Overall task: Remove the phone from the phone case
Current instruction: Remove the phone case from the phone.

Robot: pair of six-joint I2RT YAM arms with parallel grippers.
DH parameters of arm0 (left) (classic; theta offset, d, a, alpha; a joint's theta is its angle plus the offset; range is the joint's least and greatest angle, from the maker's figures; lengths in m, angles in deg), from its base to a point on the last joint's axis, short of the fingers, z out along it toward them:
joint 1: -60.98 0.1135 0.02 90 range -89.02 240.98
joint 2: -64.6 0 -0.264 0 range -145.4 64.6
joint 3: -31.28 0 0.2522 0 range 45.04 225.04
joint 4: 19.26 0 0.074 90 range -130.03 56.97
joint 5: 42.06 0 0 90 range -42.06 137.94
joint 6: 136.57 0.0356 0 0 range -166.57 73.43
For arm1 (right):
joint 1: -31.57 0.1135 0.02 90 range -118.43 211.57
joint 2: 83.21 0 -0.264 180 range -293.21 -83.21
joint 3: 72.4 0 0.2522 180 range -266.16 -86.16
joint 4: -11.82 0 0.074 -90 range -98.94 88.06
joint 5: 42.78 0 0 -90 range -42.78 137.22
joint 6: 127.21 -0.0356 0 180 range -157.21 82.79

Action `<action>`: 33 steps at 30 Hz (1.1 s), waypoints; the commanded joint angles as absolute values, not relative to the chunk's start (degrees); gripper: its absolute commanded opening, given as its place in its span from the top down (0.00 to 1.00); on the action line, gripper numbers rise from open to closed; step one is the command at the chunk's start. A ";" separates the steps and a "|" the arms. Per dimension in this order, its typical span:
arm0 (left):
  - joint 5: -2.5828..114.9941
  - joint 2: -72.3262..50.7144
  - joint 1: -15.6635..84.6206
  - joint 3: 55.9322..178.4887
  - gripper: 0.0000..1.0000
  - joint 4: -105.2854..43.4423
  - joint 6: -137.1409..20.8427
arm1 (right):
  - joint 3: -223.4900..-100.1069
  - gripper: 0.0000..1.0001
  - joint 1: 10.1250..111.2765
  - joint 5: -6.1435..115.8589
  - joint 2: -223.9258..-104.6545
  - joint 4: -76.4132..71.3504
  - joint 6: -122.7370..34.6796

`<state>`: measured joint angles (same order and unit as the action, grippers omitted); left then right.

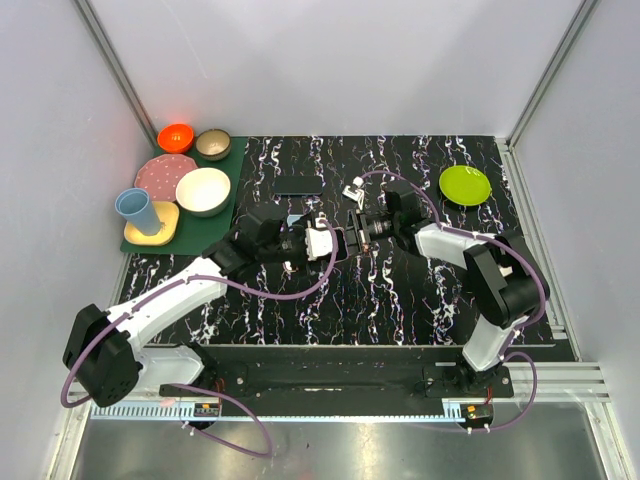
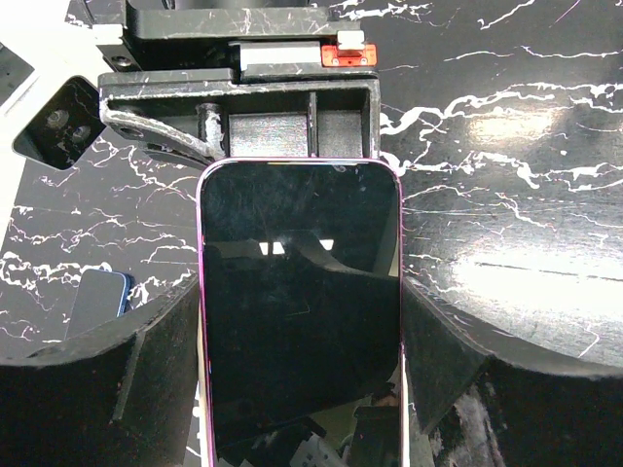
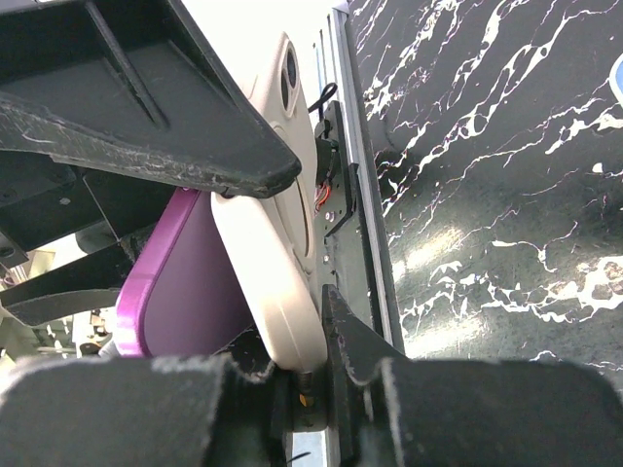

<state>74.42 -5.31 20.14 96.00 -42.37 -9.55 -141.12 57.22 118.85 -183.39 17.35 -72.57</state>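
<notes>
– From the left wrist, how much of the phone (image 2: 300,311) shows?
– Its lower end runs off the bottom edge. Left of it, a blue thing (image 2: 97,297) sits half behind a finger (image 2: 117,379) of the left pincer (image 2: 302,321); I can't tell what it is.
– And the right wrist?
– The right pincer (image 3: 307,238) blocks a lot. A finger (image 3: 146,117) of the left pincer covers the upper parts of the case (image 3: 277,272) and phone, and the right pincer (image 3: 438,409) hides the lower ends.
– From above?
– A dark slab (image 1: 298,184) on the tabletop (image 1: 420,290) is too small to name, and where the fingers meet the case can't be made out.
</notes>
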 commanded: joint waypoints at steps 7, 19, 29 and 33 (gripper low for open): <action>79.76 -2.81 18.00 97.25 0.64 -38.04 -8.77 | -142.94 1.00 53.02 112.96 -185.34 13.71 -76.94; 77.65 -8.26 18.00 99.01 0.26 -38.04 -11.50 | -142.68 1.00 52.93 113.13 -184.46 14.85 -77.64; 77.83 -8.35 18.00 99.18 0.09 -38.12 -11.94 | -142.59 1.00 53.02 113.40 -184.55 15.20 -77.91; 77.83 -8.79 18.00 99.44 0.09 -38.12 -12.03 | -142.50 1.00 53.02 113.92 -184.28 15.82 -78.43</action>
